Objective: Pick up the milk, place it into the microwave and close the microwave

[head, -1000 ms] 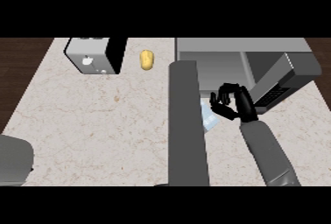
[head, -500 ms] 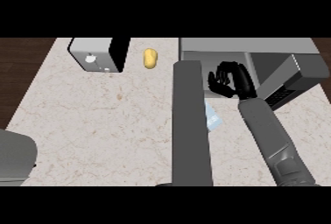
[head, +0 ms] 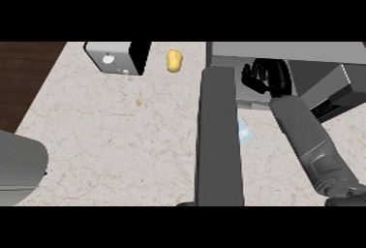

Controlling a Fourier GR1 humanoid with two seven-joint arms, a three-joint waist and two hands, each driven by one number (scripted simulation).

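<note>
Right hand: black, at the end of a grey forearm that rose from the lower right of the head view; it lay at the mouth of the microwave, over the dark cavity, fingers curled. Whether those fingers enclosed anything could not be told, since the hand hid what lay under it. Microwave door: open, a long dark grey panel running down the middle of the view, just left of the right forearm. Milk: only a small pale blue patch showed on the counter, between the door and the right forearm; whether this was the carton itself could not be told. Left hand: not visible in the view. Other items on the pale speckled counter: a white and black toaster at the upper left, a yellow potato-like item just right of it, and a grey rounded object at the left edge.
</note>
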